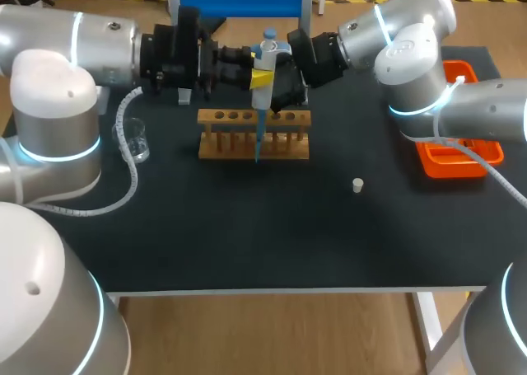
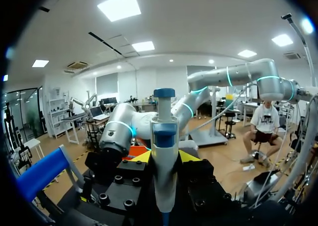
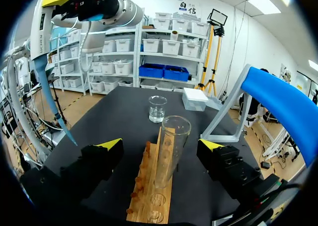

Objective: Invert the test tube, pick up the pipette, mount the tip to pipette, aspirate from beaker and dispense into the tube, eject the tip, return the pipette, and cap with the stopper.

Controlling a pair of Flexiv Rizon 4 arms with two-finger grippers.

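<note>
Overhead, black table, wooden rack, beaker, stopper

I work at a black table with a white edge. Under it the floor is brown wood. White walls stand around me, with shelves full of boxes. Flat square lights shine in the white ceiling.

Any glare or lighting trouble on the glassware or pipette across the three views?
Head view: even light; the clear beaker reads faint against the black table. Left wrist view: strong overhead light, yet the pipette is evenly lit, no glare. Right wrist view: the test tube shows thin highlights at its rim; the wooden rack shows through it.
</note>
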